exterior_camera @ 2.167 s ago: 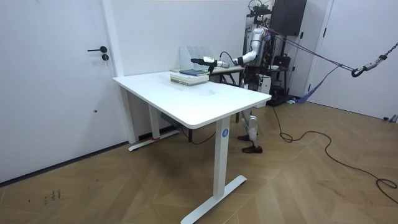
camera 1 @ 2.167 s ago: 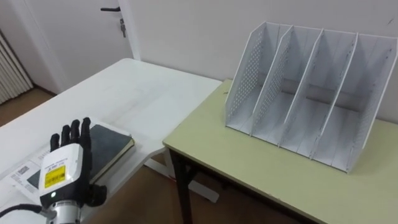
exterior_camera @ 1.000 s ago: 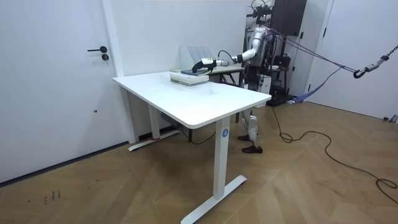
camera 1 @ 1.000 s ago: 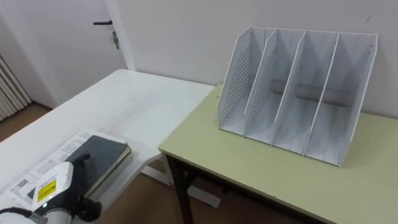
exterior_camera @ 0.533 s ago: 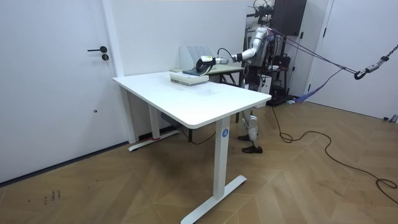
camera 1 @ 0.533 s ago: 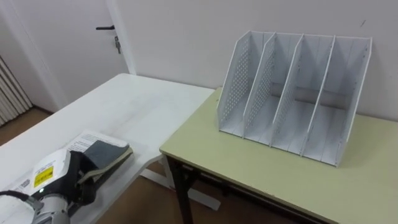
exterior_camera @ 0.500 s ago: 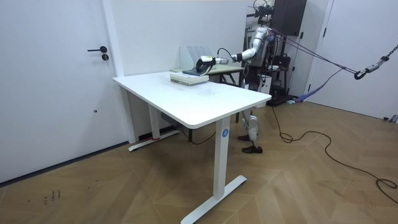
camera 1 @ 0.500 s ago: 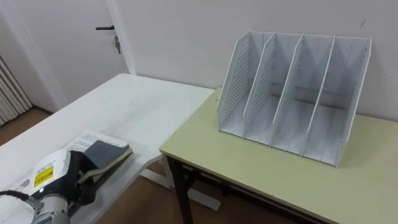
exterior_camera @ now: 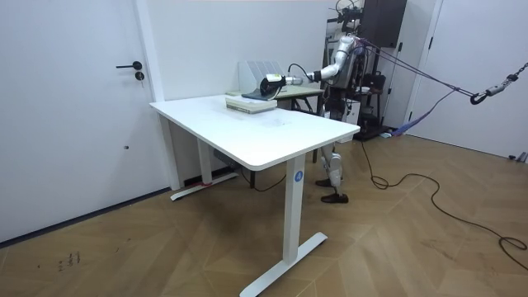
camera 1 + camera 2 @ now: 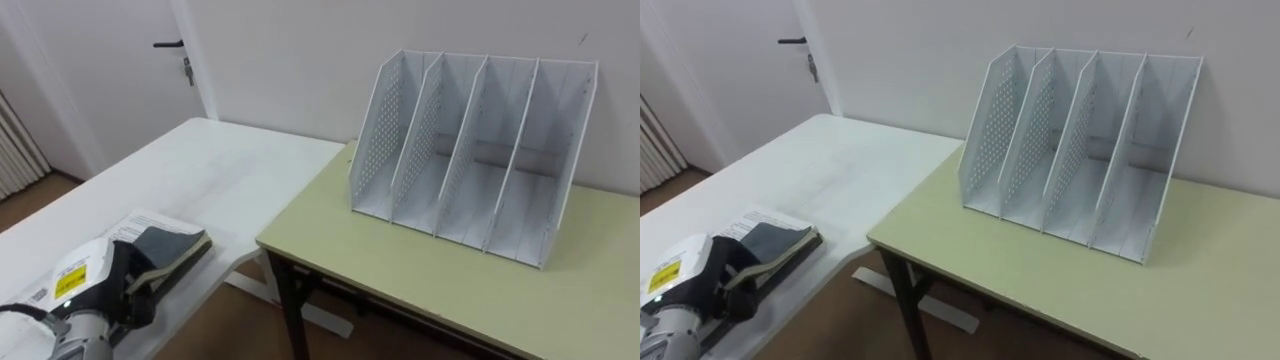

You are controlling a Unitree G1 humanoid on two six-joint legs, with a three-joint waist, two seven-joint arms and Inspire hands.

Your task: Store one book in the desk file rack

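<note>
The fingers [image 10: 127, 276] of the left hand [image 10: 82, 285] are curled round the near end of the dark book [image 10: 166, 244], closing on its cover and its pale page edge; where the thumb sits under it cannot be told. The hand shows at the lower left of the eye views, its white back turned up toward the camera. The book lies with its cover bent near the corner of the white table [image 10: 235, 165], on top of a printed white sheet or booklet [image 10: 128, 222] whose far edge sticks out beyond it. Whether the gripped end of the book is raised off that sheet cannot be told. Just beside the white table stands a lower desk [image 10: 400, 265] with a pale yellow-green top and dark legs, and on it, against the wall, sits the white file rack [image 10: 470, 150]. The rack has 4 open compartments parted by perforated dividers, all 4 of them empty, and it is well apart from the book. A white door [image 10: 120, 60] with a dark handle is in the wall behind the white table. In the room view the robot stands at the far side of the white table, beside the desk, with its left arm stretched out level over the tabletop and the hand [image 9: 269, 84] at the book [image 9: 256, 96], the rack [image 9: 260, 69] just behind.
</note>
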